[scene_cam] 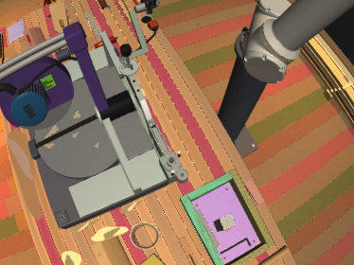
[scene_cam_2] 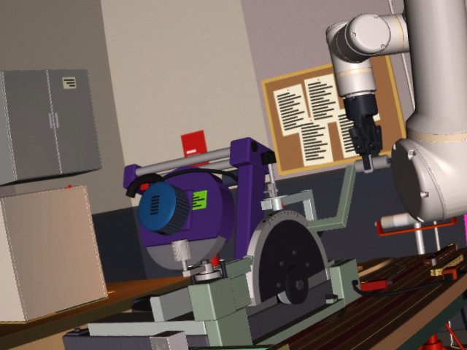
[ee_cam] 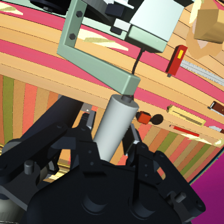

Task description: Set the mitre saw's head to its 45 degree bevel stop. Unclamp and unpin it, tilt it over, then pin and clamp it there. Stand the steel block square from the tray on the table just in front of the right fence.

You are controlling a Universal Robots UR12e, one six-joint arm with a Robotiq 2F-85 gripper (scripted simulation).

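Note:
The mitre saw (scene_cam: 80,123) sits on the striped workbench, its purple head (scene_cam_2: 188,211) upright behind the bevel scale disc (scene_cam_2: 288,256). A grey-green cranked clamp lever (scene_cam_2: 339,211) rises from the back of the saw and ends in a pale cylindrical handle (ee_cam: 116,126). My gripper (scene_cam_2: 367,160) reaches down from above onto that handle, closing around it. The steel block square (scene_cam: 225,222) lies in the pink-lined tray (scene_cam: 227,225) to the right of the saw's front.
The robot's base column (scene_cam: 241,104) stands beside the bench right of the saw. A metal ring (scene_cam: 144,235) and wood offcuts (scene_cam: 109,234) lie in front of the saw. Small hand tools (ee_cam: 186,116) are scattered behind it.

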